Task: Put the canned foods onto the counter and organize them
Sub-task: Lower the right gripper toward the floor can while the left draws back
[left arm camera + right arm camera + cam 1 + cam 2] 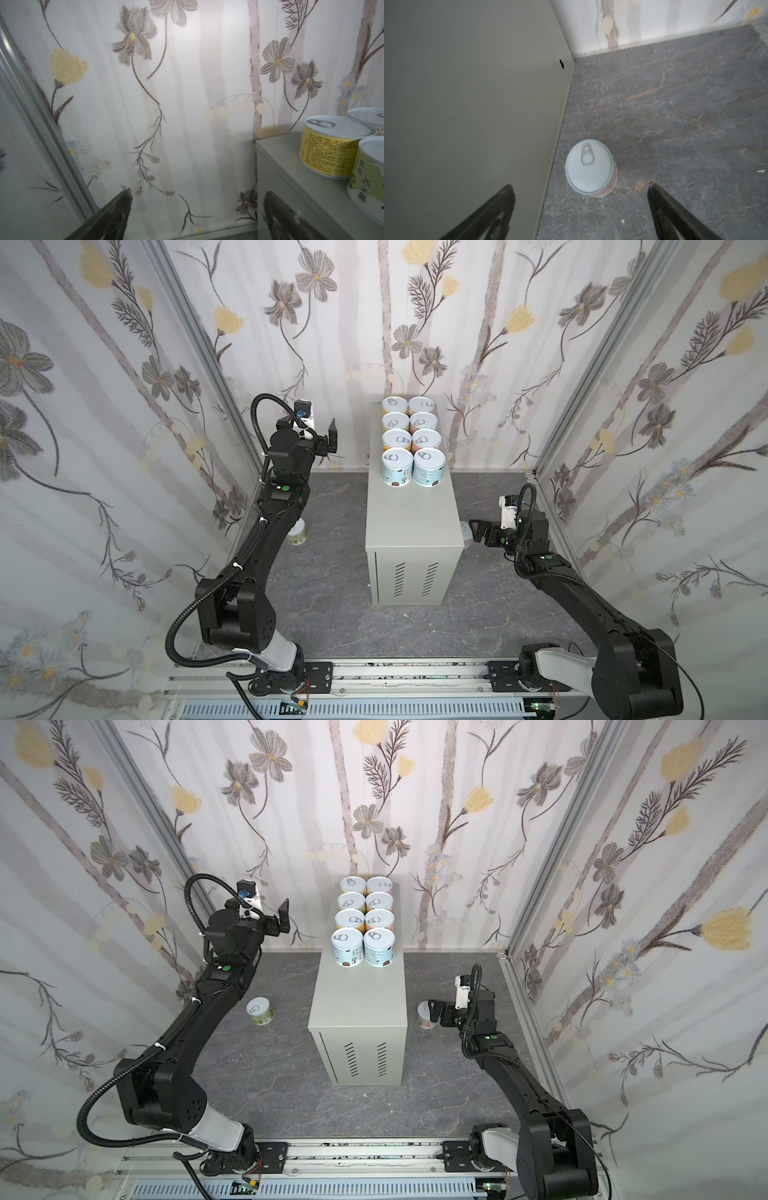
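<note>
Ok so the counter (411, 510) sits mid-floor with its far end at the back wall (353, 344). On the far half of its top stand eight cans (397, 440), upright, two columns of four, packed tight. The near half of the top is bare. The nearest pair have light blue labels.

Two more are down on the floor (270, 1073). A green-labelled can (259, 1011) stands left of the counter, well apart from it. In a top view it shows whole; in a top view the left arm (266, 531) covers part of it. A pinkish can (424, 1016) stands just beside the counter's right side, and in a top view the counter's corner hides part of it. The right wrist view shows it best: upright, pull-tab lid up, close to the side wall, though I can't tell if it touches.

The right gripper (434, 1013) is low, right at that pinkish can. Its fingers are spread wide and the can sits just ahead of the tips, neither one touching it.

The left gripper (330, 439) is up at can height, left of the counter's far end. Its fingers are apart with only wallpaper between them. Its wrist view gives side labels the top views don't: a yellow can (332, 149) and a yellow-green can (369, 182) with Chinese characters, both at the counter's left edge.
</note>
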`<control>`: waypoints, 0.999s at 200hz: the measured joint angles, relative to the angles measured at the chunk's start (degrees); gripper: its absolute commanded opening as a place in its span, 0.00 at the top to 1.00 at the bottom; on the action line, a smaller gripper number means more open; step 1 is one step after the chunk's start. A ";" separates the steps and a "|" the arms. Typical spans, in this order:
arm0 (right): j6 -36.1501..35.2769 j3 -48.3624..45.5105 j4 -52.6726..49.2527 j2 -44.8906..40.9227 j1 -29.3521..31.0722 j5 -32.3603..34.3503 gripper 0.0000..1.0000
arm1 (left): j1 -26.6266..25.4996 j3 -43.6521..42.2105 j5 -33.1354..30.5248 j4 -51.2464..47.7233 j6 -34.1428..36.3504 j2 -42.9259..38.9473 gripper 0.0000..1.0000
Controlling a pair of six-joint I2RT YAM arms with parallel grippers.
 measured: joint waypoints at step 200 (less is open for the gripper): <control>-6.80 15.80 2.69 28.98 7.52 6.47 0.04 | 1.09 -4.07 0.04 -5.20 2.60 -4.15 0.00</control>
